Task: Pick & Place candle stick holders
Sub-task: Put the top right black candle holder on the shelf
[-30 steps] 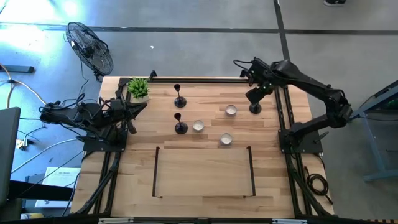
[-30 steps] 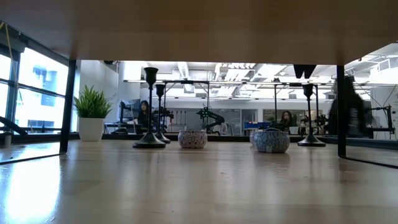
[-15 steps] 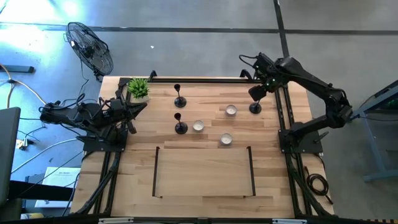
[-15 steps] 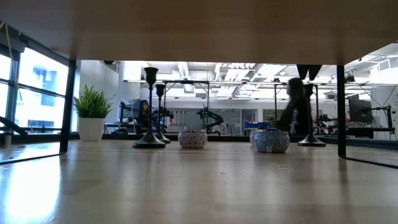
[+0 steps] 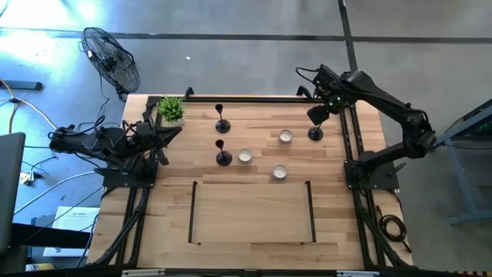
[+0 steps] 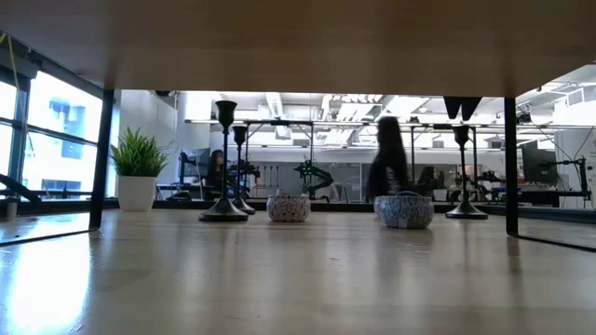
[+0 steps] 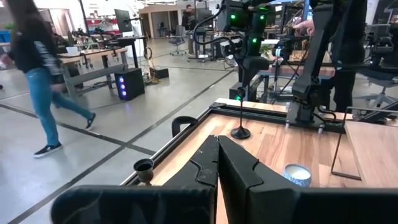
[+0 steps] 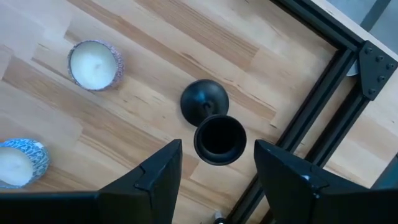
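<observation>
So the right gripper point(image 8: 216, 163) hangs half-open straight above the candle stick holder point(image 8: 211, 127) by the table's right rail point(image 8: 323, 109), nothing held. Looks like pre-grasp: next move means dropping down around the stem.

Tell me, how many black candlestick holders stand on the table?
3. One candlestick holder beside the potted plant, a second near a candle, a third below the open right gripper. None seems hidden.
</observation>
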You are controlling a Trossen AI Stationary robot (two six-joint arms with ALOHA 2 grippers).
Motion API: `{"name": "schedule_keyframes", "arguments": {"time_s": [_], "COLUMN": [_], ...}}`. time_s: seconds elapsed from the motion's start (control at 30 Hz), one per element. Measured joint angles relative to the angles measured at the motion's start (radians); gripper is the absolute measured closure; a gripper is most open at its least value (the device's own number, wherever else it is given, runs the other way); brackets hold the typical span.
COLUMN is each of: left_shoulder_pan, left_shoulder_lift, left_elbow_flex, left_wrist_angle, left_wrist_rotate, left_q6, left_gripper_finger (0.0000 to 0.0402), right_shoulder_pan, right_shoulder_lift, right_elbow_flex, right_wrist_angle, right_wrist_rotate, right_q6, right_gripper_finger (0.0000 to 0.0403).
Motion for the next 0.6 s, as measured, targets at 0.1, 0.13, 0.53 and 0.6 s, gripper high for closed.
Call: {"name": "schedule_keyframes", "arguments": {"time_s": [0.1,0.13,0.53,0.6], "left_shoulder_pan": [0.0,0.0,0.0,0.0], "left_shoulder_lift": [0.0,0.0,0.0,0.0], "left_elbow_flex": [0.0,0.0,0.0,0.0], "left_wrist_angle": [0.0,0.0,-0.031,-0.03], "left_wrist_rotate": [0.0,0.0,0.004,0.004], "left_q6": [0.0,-0.001,-0.026,-0.026], "left_gripper_finger": [0.0401,0.0401,0.0401,0.0401], "right_shoulder_pan": [0.0,0.0,0.0,0.0], "right_shoulder_lift": [0.0,0.0,0.001,0.001], "right_elbow_flex": [0.0,0.0,-0.091,-0.111], "right_wrist_angle": [0.007,0.006,0.059,0.071], "right_wrist_rotate": [0.007,0.006,-0.001,-0.006], "right_q6": [-0.013,-0.014,-0.015,-0.015], "right_gripper_finger": [0.0208,0.0208,0.0208,0.0208]}}
